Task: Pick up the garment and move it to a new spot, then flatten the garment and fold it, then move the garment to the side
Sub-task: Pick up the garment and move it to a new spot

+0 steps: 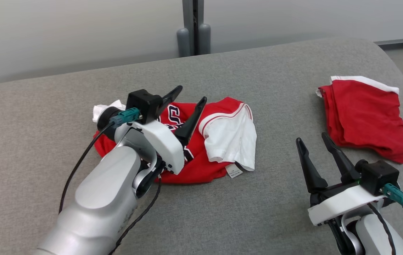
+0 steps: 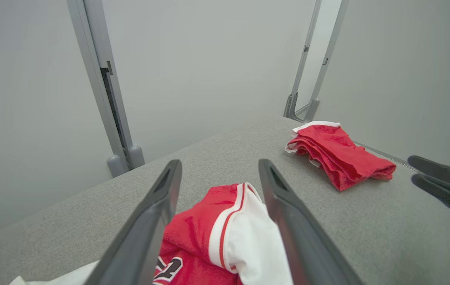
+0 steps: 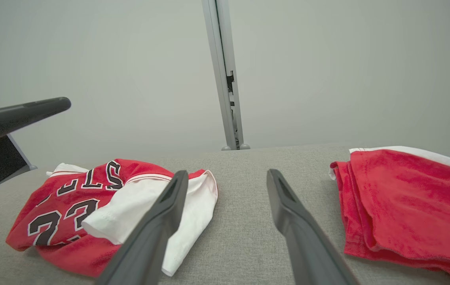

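The grey cloth-covered desk [image 1: 222,71] carries two garments. The task's one, a red basketball jersey [image 1: 201,166] with black numerals, lies crumpled left of centre. A folded red garment [image 1: 364,113] sits well apart at the far right.

The left end effector [image 1: 191,94] hangs well above the jersey with its fingers spread wide and nothing between them. The right end effector [image 1: 312,137], equally wide and empty, waits at the near right, over bare desk.

The jersey looks light, limp and rather slick, so it will sag and bunch when lifted. A pinch through a hem or shoulder seam should hold better than one on the loose white sleeve [image 1: 229,138] or the small label [image 1: 235,171] at its near edge.
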You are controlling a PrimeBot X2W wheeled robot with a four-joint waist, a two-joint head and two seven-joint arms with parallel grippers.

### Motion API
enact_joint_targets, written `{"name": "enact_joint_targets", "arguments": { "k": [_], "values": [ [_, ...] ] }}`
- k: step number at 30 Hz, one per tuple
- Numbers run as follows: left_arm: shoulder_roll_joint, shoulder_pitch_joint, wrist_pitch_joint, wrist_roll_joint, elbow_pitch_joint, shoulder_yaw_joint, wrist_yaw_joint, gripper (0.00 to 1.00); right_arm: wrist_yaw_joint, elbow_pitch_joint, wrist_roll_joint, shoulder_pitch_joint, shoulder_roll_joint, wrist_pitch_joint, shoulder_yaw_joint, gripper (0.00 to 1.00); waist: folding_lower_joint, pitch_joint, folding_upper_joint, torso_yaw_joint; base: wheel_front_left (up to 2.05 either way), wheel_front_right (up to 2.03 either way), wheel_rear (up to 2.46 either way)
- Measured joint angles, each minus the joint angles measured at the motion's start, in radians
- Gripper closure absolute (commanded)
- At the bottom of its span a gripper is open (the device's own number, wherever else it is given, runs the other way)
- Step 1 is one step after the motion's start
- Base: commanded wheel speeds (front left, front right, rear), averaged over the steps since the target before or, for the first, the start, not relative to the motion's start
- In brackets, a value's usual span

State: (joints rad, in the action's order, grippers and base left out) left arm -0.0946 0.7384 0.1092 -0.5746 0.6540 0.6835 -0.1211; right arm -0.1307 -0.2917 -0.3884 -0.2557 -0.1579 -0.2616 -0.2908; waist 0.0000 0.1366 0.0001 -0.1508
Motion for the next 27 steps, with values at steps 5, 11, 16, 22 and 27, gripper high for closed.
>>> {"name": "enact_joint_targets", "arguments": {
  "k": [5,11,16,22,27],
  "values": [
    [-0.064,-0.057,0.045,-0.009,-0.103,-0.041,0.044,0.00,0.000,0.010,0.001,0.023,-0.012,0.000,0.028,0.00,0.0000,-0.029,0.0000,0.048,0.00,0.00,0.00],
    [-0.185,-0.210,0.077,-0.035,-0.289,-0.122,0.143,0.00,0.000,0.026,0.009,0.055,-0.019,0.000,0.055,0.00,0.0000,-0.055,0.0000,0.103,0.00,0.00,0.00],
    [-0.238,-0.359,0.102,-0.065,-0.416,-0.186,0.217,0.00,0.000,0.040,0.011,0.079,-0.021,0.000,0.072,0.00,0.0000,-0.070,0.0000,0.124,0.00,0.00,0.00],
    [-0.260,-0.474,0.131,-0.090,-0.512,-0.247,0.268,0.00,0.000,0.050,0.011,0.098,-0.021,0.000,0.091,0.00,0.0001,-0.075,0.0000,0.140,0.00,0.00,0.00],
    [-0.267,-0.558,0.144,-0.076,-0.569,-0.285,0.315,0.00,0.000,0.054,0.011,0.103,-0.021,0.000,0.099,0.00,0.0000,-0.076,0.0000,0.145,0.00,0.00,0.00]
  ]
}}
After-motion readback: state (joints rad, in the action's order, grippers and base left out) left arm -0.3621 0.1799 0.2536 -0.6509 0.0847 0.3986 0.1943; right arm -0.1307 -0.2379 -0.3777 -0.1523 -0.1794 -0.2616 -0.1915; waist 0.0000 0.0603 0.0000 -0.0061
